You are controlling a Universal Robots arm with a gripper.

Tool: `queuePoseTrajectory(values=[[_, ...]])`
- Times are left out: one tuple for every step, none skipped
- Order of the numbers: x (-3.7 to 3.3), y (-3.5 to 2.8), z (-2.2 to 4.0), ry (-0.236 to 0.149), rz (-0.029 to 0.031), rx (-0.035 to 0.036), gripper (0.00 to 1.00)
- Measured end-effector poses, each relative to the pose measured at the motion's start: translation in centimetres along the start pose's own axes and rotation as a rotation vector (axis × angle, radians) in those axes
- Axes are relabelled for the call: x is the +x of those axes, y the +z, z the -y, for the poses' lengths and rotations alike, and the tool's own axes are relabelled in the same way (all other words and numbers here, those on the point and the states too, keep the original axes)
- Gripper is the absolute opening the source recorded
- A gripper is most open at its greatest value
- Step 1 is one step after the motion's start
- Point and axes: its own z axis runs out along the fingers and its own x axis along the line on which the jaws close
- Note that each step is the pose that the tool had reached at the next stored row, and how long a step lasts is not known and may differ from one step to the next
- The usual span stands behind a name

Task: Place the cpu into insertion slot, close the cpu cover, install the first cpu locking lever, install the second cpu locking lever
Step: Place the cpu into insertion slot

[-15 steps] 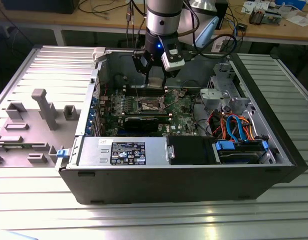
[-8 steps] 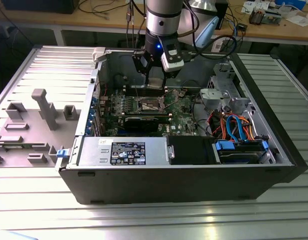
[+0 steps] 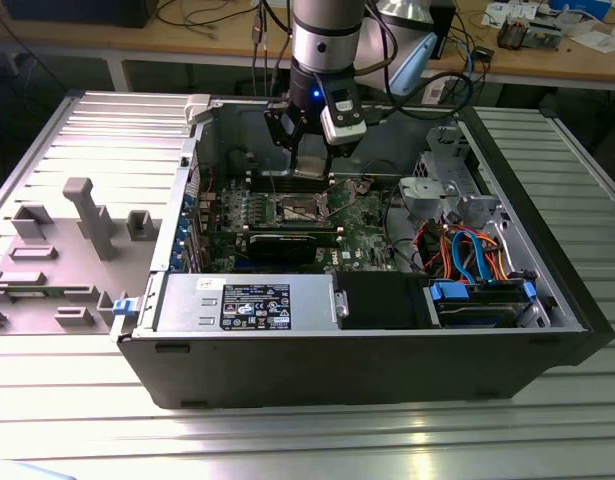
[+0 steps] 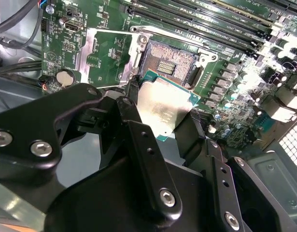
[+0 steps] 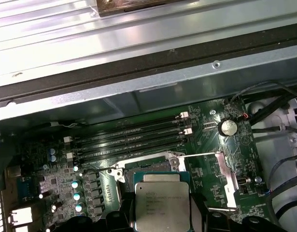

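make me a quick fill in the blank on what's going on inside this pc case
1. The tool grips the ____ by its edges.
2. The insertion slot is ____, with nothing seated in it.
3. The cpu cover is ____, swung aside off the slot.
Missing words: cpu; empty; open.

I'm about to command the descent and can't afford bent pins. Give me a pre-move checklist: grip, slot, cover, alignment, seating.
1. Grip: hand shut on the cpu at two opposite edges: ok.
2. The insertion slot is bare, with nothing lying in it: ok.
3. The cpu cover is swung open beside the slot: ok.
4. Cpu squared to the slot: cannot tell.
5. Cpu seated: not ok, it is held off the slot.
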Motion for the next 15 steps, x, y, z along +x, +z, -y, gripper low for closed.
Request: queuePoseTrajectory(values=[[0.00, 0.02, 0.00, 0.003, 0.0002, 0.0001, 0.55], [0.00, 0.03, 0.00, 0.004, 0.0005, 0.0002, 0.55], [0.00, 0.04, 0.00, 0.006, 0.0006, 0.0003, 0.55], [0.00, 0.07, 0.01, 0.010, 0.0010, 0.0005, 0.55], [0.00, 0.09, 0.01, 0.013, 0.0013, 0.0006, 0.55], [0.00, 0.22, 0.02, 0.033, 0.0031, 0.0014, 0.55], [-0.01, 0.37, 0.03, 0.057, 0.0054, 0.0027, 0.55], [-0.01, 0.47, 0.04, 0.072, 0.0071, 0.0039, 0.55], [-0.01, 0.57, 0.05, 0.088, 0.0086, 0.0049, 0.55], [-0.01, 0.59, 0.05, 0.091, 0.0090, 0.0050, 0.55], [-0.01, 0.61, 0.05, 0.094, 0.0092, 0.0053, 0.55], [-0.01, 0.62, 0.05, 0.096, 0.0094, 0.0054, 0.55], [-0.01, 0.63, 0.05, 0.098, 0.0097, 0.0055, 0.55], [-0.01, 0.65, 0.05, 0.101, 0.0099, 0.0056, 0.55], [-0.01, 0.67, 0.06, 0.104, 0.0102, 0.0058, 0.55]])
